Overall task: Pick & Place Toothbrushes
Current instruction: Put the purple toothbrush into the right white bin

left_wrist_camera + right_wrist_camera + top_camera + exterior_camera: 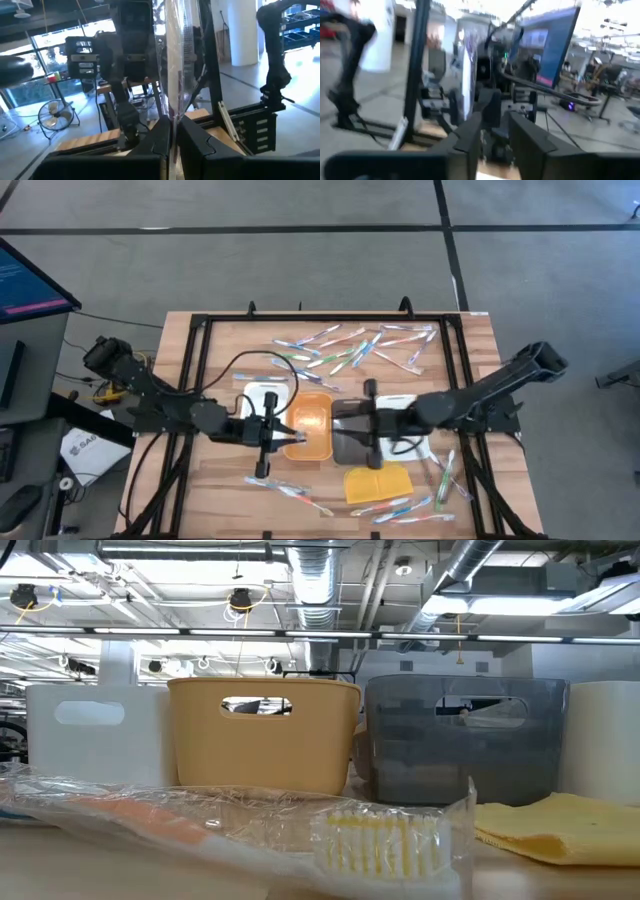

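Note:
Wrapped toothbrushes lie scattered along the table's far side (360,345), near its front edge (300,495) and at the right (442,472). One lies right before the low camera (380,840). My left gripper (272,430) reaches level from the left, over the orange tray's (318,402) left rim. It is shut on a toothbrush in a clear wrapper (172,75). My right gripper (368,420) reaches level from the right above the grey tray (350,448), with a gap between its fingers (495,125). Neither gripper shows in the low view. My left gripper pinches the wrapped toothbrush between its two fingers at one end (173,131). The rest sticks out past the fingertips, lifted clear above the orange tray. My right gripper holds nothing; the pale wrapped stick (465,75) standing beyond its fingers is the toothbrush in my left gripper.
A white tray (256,392), the orange tray and the grey tray stand side by side mid-table. A yellow pad (378,482) lies in front of the grey tray. A black frame (200,350) runs round the work area.

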You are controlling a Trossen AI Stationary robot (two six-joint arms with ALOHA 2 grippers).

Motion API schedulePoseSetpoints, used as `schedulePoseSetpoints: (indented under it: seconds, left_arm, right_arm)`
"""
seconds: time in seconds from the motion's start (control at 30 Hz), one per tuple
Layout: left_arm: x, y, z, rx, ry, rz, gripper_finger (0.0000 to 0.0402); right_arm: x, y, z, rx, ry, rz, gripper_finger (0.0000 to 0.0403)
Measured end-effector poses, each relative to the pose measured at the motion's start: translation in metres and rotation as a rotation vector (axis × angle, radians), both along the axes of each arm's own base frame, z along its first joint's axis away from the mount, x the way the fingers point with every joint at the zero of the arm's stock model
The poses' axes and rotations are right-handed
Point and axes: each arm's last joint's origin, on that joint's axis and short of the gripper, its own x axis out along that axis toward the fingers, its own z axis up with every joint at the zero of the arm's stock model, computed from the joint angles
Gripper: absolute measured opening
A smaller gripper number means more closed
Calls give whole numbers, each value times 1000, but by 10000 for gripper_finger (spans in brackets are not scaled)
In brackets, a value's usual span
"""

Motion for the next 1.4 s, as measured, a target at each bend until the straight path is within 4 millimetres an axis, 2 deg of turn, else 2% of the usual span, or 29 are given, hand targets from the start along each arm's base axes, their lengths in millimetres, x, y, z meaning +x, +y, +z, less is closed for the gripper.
schedulePoseSetpoints:
  seconds: [0.13,0.23,0.4,1.03,1.2,1.4]
  left_arm:
    - [2,6,1,-23,-21,15,10]
    - [3,7,3,-15,-46,-17,10]
    - [5,12,3,21,-51,-40,10]
    - [12,18,-2,29,-33,-25,10]
    - [16,20,-7,24,-15,-14,10]
    - [17,19,-7,21,-16,-9,10]
  right_arm:
    - [13,0,8,-6,-5,-16,173]
    - [22,5,-1,-67,35,-14,209]
    - [27,8,1,-106,17,-13,240]
    - [35,-5,1,-9,12,83,221]
    - [48,-4,-12,5,2,130,221]
    - [49,-7,-11,17,-2,125,217]
